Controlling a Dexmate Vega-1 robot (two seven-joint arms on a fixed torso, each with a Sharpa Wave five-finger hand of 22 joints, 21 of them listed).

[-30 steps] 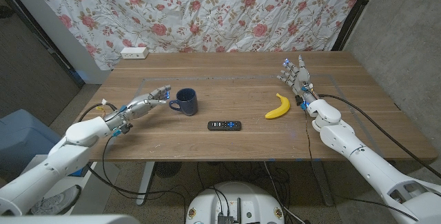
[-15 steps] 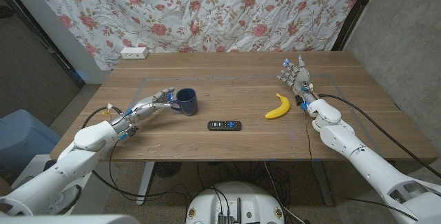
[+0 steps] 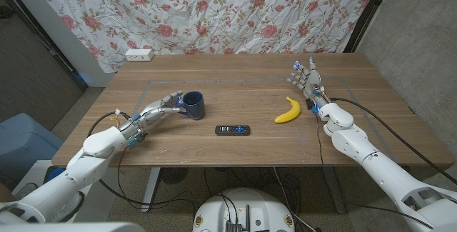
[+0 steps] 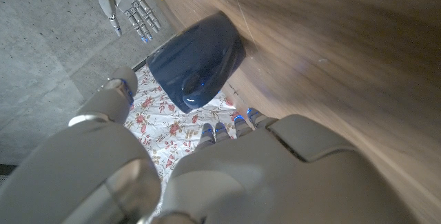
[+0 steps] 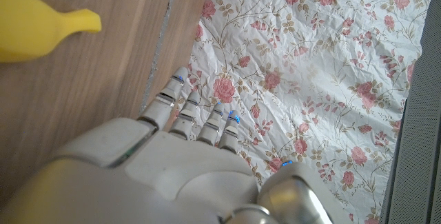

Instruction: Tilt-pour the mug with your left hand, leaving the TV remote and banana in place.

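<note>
A dark blue mug (image 3: 193, 104) stands upright on the wooden table (image 3: 243, 150), left of centre. My left hand (image 3: 158, 108) reaches in from its left, fingers apart, fingertips (image 3: 174, 100) at the handle side; whether they touch is unclear. In the left wrist view the mug (image 4: 200, 62) stands just beyond my fingertips (image 4: 220, 129), with the thumb (image 4: 116, 90) off to one side. A black TV remote (image 3: 233, 129) lies in front of the mug. The banana (image 3: 288, 110) lies to the right, beside my right hand (image 3: 305, 79), which is open, fingers straight and holding nothing.
A white power strip (image 3: 139, 54) lies at the back left corner. A floral curtain (image 3: 214, 11) hangs behind the table. A thin taped rectangle (image 3: 250, 81) marks the tabletop. The banana tip (image 5: 41, 23) shows near my right hand (image 5: 158, 162).
My left hand has slid right across the table toward the mug, and its fingertips are now at the handle side. The mug, remote, banana and right hand have not moved.
</note>
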